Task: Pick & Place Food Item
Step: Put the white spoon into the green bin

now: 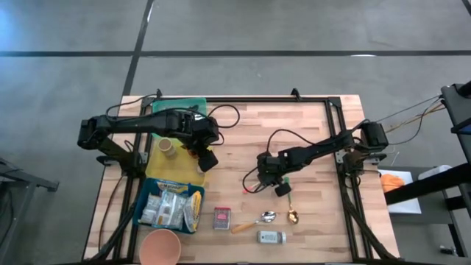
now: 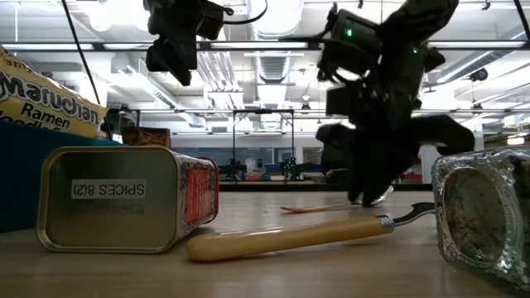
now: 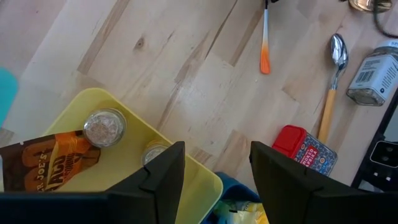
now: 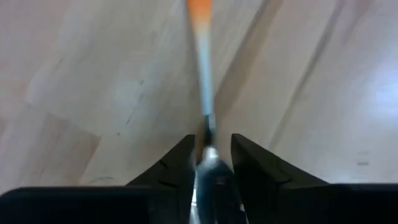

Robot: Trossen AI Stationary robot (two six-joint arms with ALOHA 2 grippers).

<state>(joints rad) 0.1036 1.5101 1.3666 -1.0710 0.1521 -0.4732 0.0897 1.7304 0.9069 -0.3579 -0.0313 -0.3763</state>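
Note:
A thin utensil with a pale shaft and an orange tip (image 3: pixel 265 46) lies on the wooden table near its middle. My right gripper (image 4: pixel 211 163) is closing around it, low over the table (image 1: pixel 282 189). The orange tip (image 2: pixel 305 209) rests on the wood in the low view. My left gripper (image 3: pixel 214 180) hangs open above the near right corner of a yellow tray (image 3: pixel 186 163), which holds small jars and a brown packet. Nothing is between its fingers (image 1: pixel 208 159). My right gripper has the utensil's shaft (image 4: pixel 208 127) between its two fingers, not yet pinched, at the end away from the orange tip (image 4: pixel 199 12). The fingers slant steeply down and lie across the shaft. The orange end rests on the table.
A blue tray of ramen packets (image 1: pixel 171 206) sits near the yellow tray. Along the front edge stand a pink cup (image 1: pixel 160 246), a red spice tin (image 1: pixel 222 218), a wooden-handled spoon (image 1: pixel 254 222), a gold spoon (image 1: pixel 293 216) and a glass shaker (image 1: pixel 271 237).

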